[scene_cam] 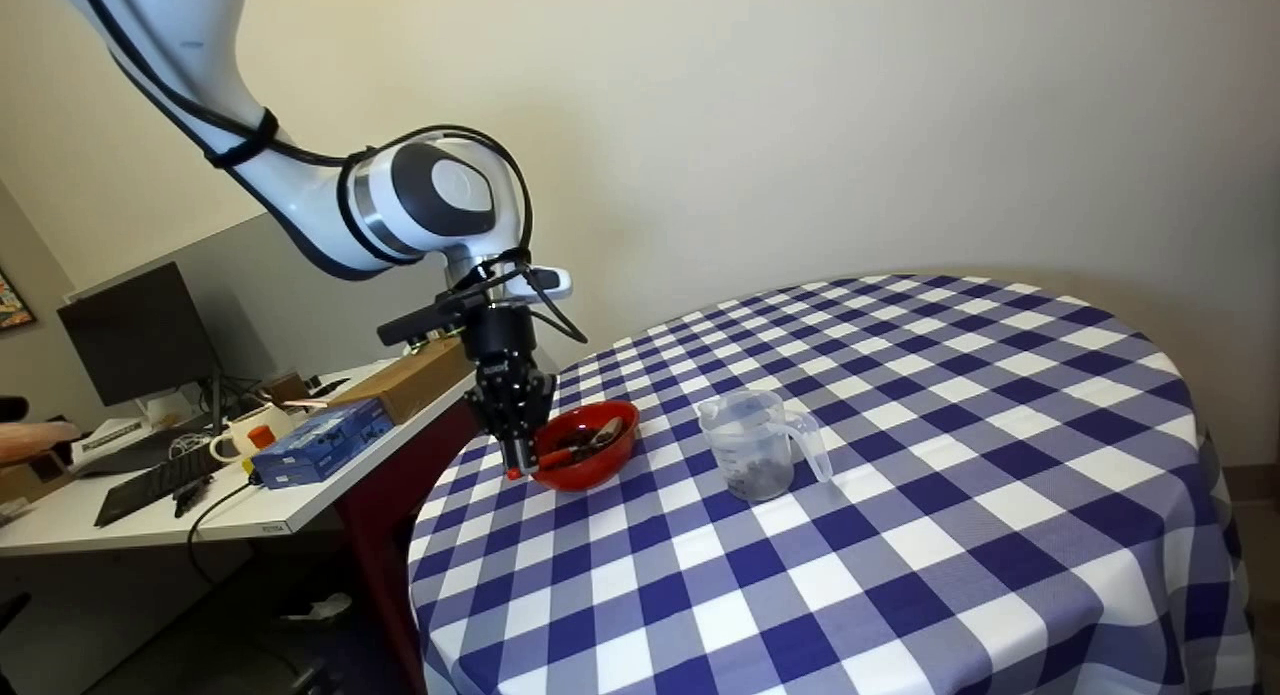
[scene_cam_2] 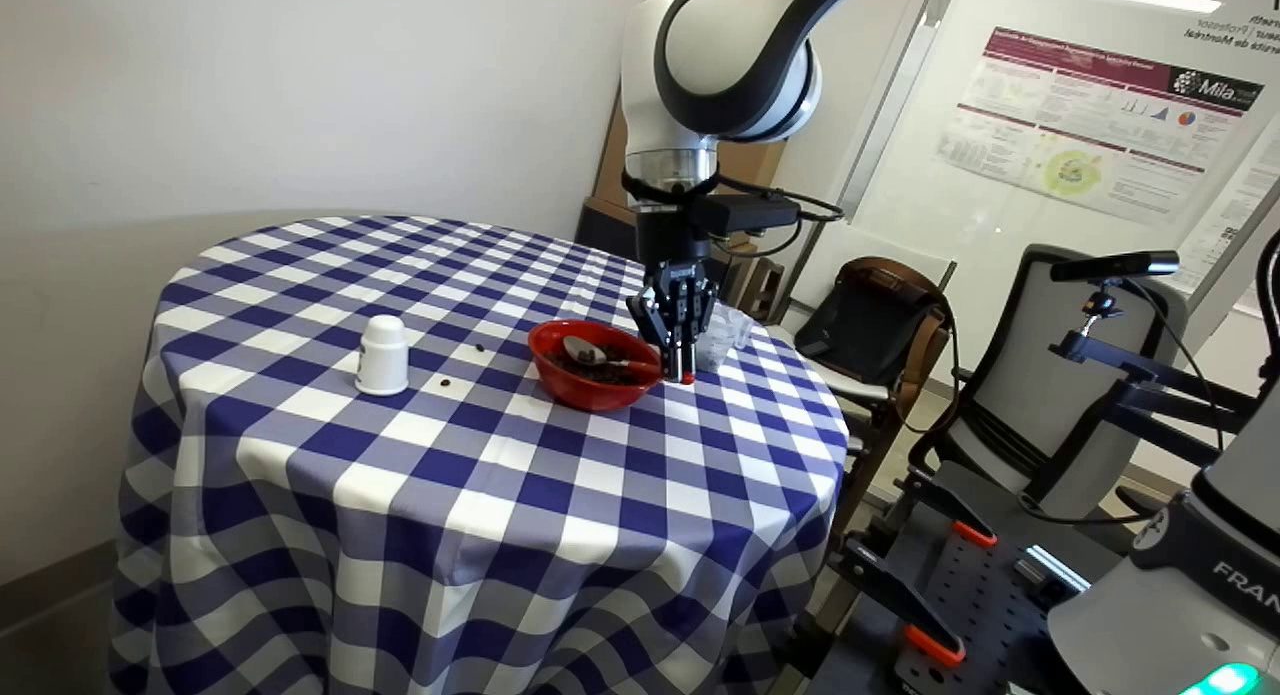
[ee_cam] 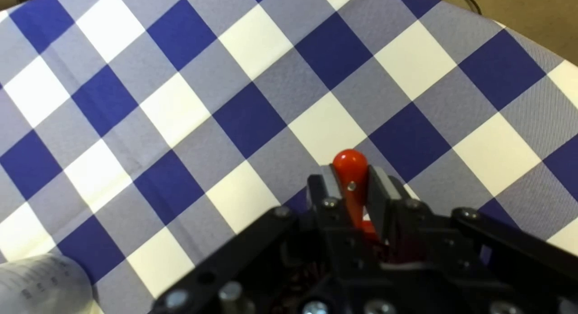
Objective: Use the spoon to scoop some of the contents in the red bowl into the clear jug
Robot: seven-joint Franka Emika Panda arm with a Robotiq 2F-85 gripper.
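The red bowl (scene_cam: 592, 475) (scene_cam_2: 597, 395) stands on the checked table with dark contents (scene_cam_2: 612, 372) in it. The spoon (scene_cam_2: 584, 351) (scene_cam: 606, 433) leans in the bowl, its metal end over the contents and its red handle out across the rim. My gripper (scene_cam: 518, 457) (scene_cam_2: 682, 363) points down at the bowl's edge and is shut on the handle. In the wrist view the handle's red tip (ee_cam: 350, 164) sits between the fingertips (ee_cam: 352, 180); the metal end is hidden there. The clear jug (scene_cam: 745, 435) (scene_cam_2: 716, 340) (ee_cam: 43, 284) stands apart, with dark patches low inside.
A white bottle-like object (scene_cam_2: 383, 357) stands on the checked cloth (scene_cam: 960, 445), with a few dark bits (scene_cam_2: 445, 382) near it. A white desk (scene_cam: 350, 475) with a blue box (scene_cam: 322, 442) and a brown box (scene_cam: 420, 375) adjoins the table.
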